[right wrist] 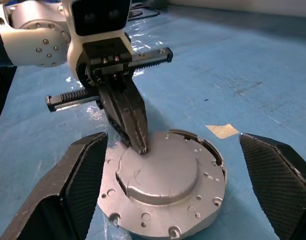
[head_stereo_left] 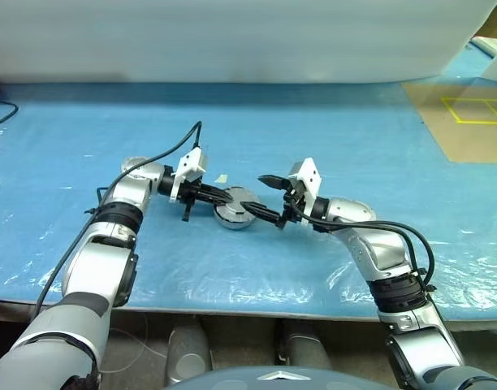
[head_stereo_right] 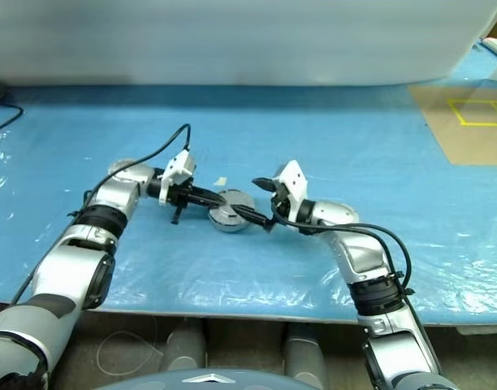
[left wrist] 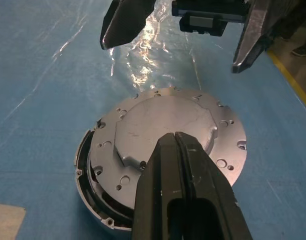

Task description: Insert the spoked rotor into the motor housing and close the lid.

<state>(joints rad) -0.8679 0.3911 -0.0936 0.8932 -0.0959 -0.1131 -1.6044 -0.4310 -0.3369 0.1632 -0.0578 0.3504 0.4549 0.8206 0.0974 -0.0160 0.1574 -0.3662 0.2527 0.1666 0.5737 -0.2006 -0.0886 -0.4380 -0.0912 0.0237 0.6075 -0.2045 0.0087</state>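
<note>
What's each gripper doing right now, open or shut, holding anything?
Left gripper: shut, holding nothing, tips pressed on the lid.
Right gripper: open wide, either side of the lid, holding nothing.

The lid (right wrist: 163, 185) is a round grey metal disc with a raised, plain centre plate and small holes around its flat border. It sits on top of the motor housing (left wrist: 90, 192), slightly askew: on one side the housing's silver-grey rim and dark interior show as a crescent past the lid's edge. The stacked pair rests flat on the blue surface (head_stereo_left: 330, 138), between the two arms, well back from the front edge. The spoked rotor cannot be made out under the lid
</note>
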